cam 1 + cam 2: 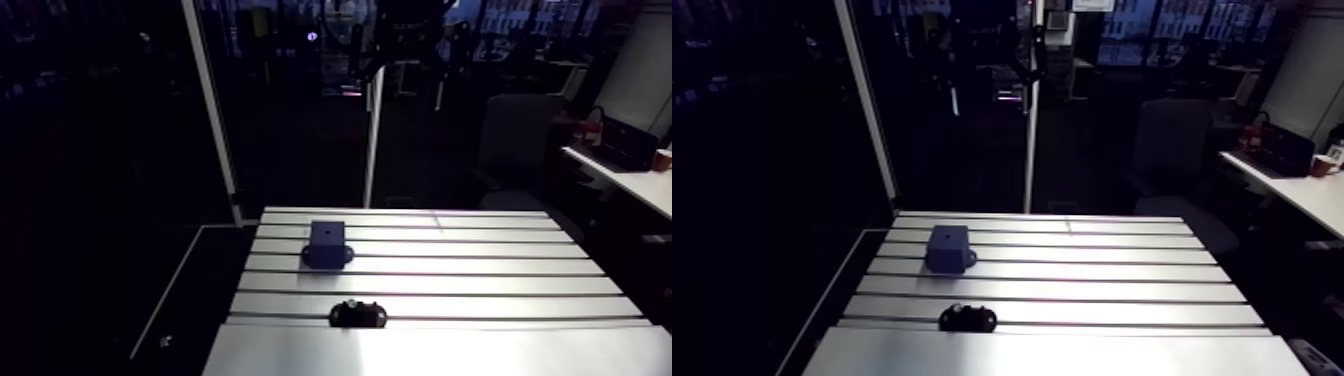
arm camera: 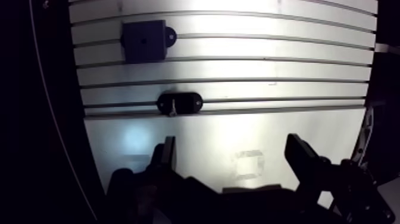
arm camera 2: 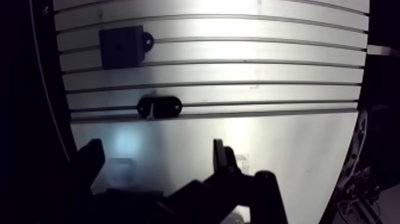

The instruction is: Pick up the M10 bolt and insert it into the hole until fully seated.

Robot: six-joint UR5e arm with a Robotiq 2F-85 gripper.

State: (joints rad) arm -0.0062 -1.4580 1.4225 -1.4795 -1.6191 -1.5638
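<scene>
The M10 bolt [image 2: 172,108] shows only as a small pale sliver, sitting in a black oval holder [image 2: 184,102] on the slotted tabletop [image 2: 268,65]. Ahead of the holder and apart from it sits a dark block [image 2: 134,50] with a small hole [image 2: 143,41] in its top face. The pincer [image 2: 232,146] hangs over bare tabletop, its fingers spread wide and holding nothing.

Gripper [image 2: 233,161] faces downward in the wrist view. Its two fingers [image 2: 168,156] are spread wide, inner faces turned toward each other, and are not closed on anything. In the arm view the wrist [image 1: 405,18] and the spread fingers show, a dark mass hanging from the top edge.
</scene>
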